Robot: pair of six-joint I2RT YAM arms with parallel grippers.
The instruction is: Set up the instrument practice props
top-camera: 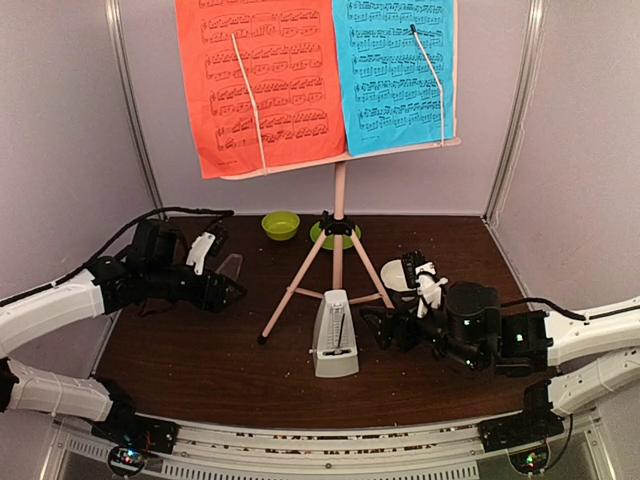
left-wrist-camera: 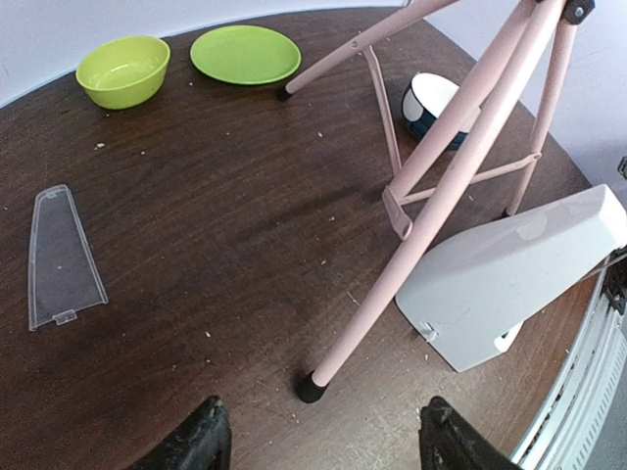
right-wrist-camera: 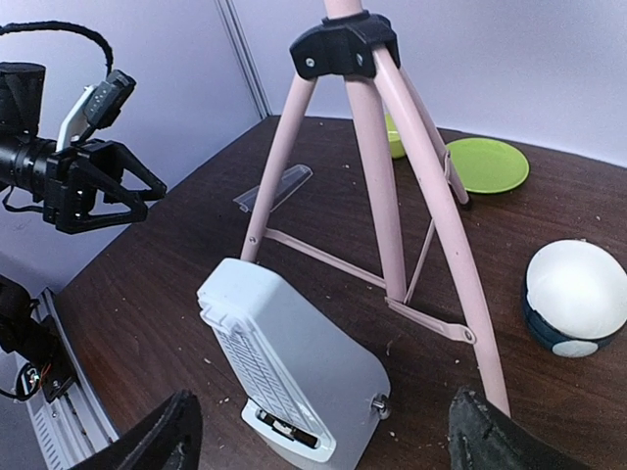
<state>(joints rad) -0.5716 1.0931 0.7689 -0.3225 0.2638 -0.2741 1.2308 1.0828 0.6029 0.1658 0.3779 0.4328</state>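
The pale pink music stand (top-camera: 339, 195) stands on its tripod at mid-table. On its desk rest a red music sheet (top-camera: 262, 80) and a blue music sheet (top-camera: 395, 70). The white-grey metronome (top-camera: 335, 335) stands upright in front of the tripod. My right gripper (top-camera: 378, 328) is open just right of it. In the right wrist view the metronome (right-wrist-camera: 294, 362) sits between the spread fingers of that gripper (right-wrist-camera: 323, 436), with a gap on each side. My left gripper (top-camera: 225, 290) is open and empty on the left. From its wrist that gripper (left-wrist-camera: 323, 436) faces a tripod foot (left-wrist-camera: 312, 386) and the metronome (left-wrist-camera: 509, 274).
A green bowl (top-camera: 280, 225) and a green plate (top-camera: 322, 238) sit behind the tripod. A white bowl with a dark base (top-camera: 400, 272) lies right of the stand, by my right arm. A clear plastic cover (left-wrist-camera: 61, 257) lies flat on the table near my left gripper.
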